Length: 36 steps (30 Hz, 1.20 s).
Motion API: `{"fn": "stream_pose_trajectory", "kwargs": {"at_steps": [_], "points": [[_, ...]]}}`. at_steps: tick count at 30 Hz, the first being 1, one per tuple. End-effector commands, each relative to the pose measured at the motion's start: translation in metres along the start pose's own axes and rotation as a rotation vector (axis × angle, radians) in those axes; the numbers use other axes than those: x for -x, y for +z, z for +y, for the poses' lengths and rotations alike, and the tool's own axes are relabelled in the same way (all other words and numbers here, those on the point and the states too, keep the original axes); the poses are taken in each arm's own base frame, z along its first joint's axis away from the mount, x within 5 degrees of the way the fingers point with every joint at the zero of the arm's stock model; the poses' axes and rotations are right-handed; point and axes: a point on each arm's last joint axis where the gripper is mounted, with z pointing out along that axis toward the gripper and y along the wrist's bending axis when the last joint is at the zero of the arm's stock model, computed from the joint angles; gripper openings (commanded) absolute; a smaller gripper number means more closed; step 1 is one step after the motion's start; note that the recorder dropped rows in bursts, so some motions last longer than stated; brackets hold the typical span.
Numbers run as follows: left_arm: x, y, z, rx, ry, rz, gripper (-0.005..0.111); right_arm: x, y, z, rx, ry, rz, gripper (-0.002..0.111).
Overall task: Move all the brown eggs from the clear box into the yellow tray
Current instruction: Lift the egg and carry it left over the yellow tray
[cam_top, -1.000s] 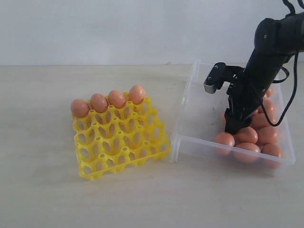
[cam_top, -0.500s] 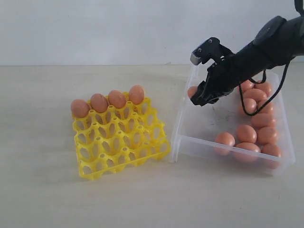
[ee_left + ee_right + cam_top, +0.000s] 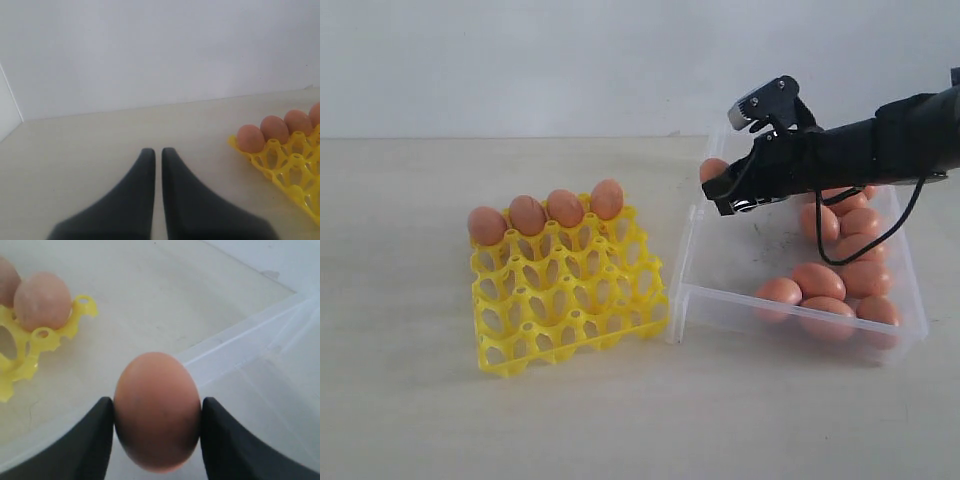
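Brown egg [image 3: 713, 168], gripped, carried left to clear box [image 3: 685, 262] wall.

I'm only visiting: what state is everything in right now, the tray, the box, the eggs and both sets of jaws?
Yellow tray: four cups in the far row filled, the rest empty.
Tray eggs: seated in their cups.
Clear box: open-topped, eggs at one end.
Box eggs: lying loose on the floor.
Held egg: pinched in the air by the box's tray-side wall.
Right jaws: closed on the held egg.
Left jaws: closed, holding nothing.
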Motion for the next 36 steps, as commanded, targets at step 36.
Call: {"fn": "stream_pose_trajectory", "kwargs": {"at_steps": [36], "points": [[-0.001,0.0,0.0,-0.006,-0.005,0.0,0.004,0.053,-0.001,0.062,-0.084,0.054,-0.759,0.0]]}}
